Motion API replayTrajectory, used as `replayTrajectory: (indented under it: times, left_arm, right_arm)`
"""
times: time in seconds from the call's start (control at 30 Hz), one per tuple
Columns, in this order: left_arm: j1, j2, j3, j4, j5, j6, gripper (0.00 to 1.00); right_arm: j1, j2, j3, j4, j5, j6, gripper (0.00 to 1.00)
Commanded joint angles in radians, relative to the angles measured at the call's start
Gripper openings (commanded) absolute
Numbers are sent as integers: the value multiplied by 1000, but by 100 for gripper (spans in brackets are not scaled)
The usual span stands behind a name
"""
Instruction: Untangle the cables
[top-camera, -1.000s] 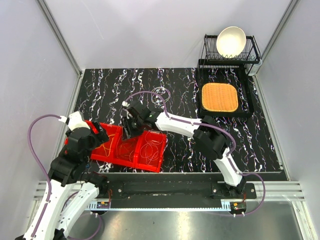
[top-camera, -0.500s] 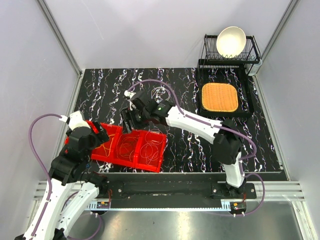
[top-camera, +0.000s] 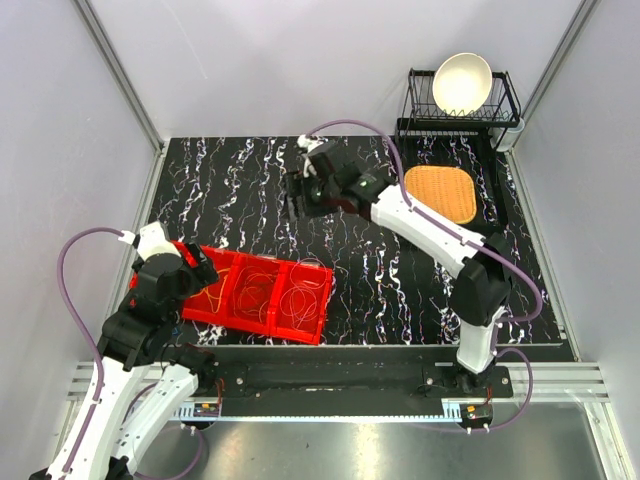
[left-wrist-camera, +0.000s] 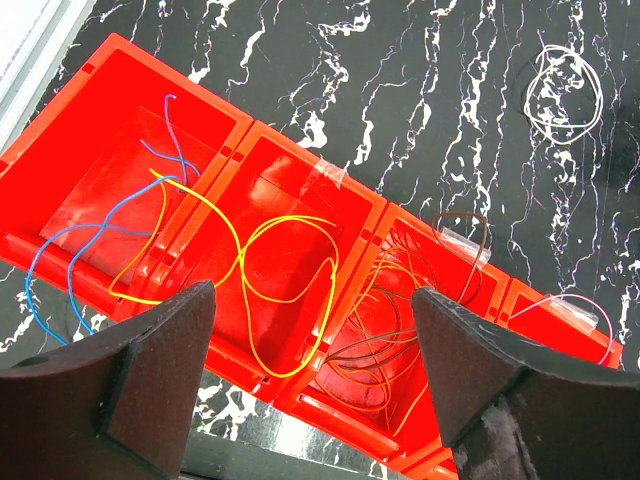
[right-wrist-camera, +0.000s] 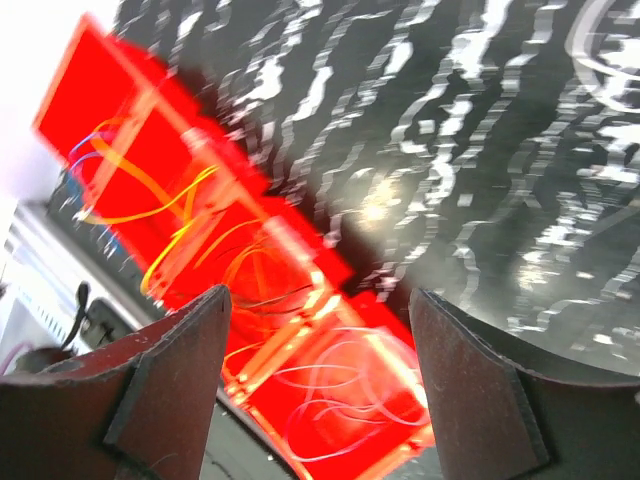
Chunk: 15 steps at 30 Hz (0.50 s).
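A red tray (top-camera: 300, 320) with several compartments lies at the near left of the table. It holds thin wire loops: blue (left-wrist-camera: 60, 250), yellow (left-wrist-camera: 290, 290), orange with brown (left-wrist-camera: 400, 330) and pale pink (right-wrist-camera: 380, 400). A white wire loop (left-wrist-camera: 565, 90) lies on the table beyond the tray. It shows blurred in the right wrist view (right-wrist-camera: 610, 40), and my right arm hides it from above. My left gripper (top-camera: 200, 268) (left-wrist-camera: 312, 295) is open and empty above the tray's left part. My right gripper (top-camera: 298, 205) (right-wrist-camera: 318, 300) is open and empty, high over the far middle of the table.
A black dish rack (top-camera: 505, 105) with a white bowl (top-camera: 462, 82) stands at the far right. An orange woven mat (top-camera: 438, 194) lies on a black tray in front of it. Grey walls enclose the black marbled table (top-camera: 230, 180).
My right arm has swung up and away from over the red tray to the far middle of the table, and its jaws have opened wider. My left arm has not moved.
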Motion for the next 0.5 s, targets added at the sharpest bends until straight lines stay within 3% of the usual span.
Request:
replayTrajectory:
  times: [0.0,0.27,0.47]
  left_arm:
    - [3,-12,18,30,-14,-3,82]
    - [3,-33,14,35,1,1,82]
    - [3,-32,14,47,18,13,82]
  right_arm:
    - [-84,43,65,-17,5,-5,78]
    - [-222,238,275,-4,-96,67,76]
    - [-289,482,499,-32,-172,110,72]
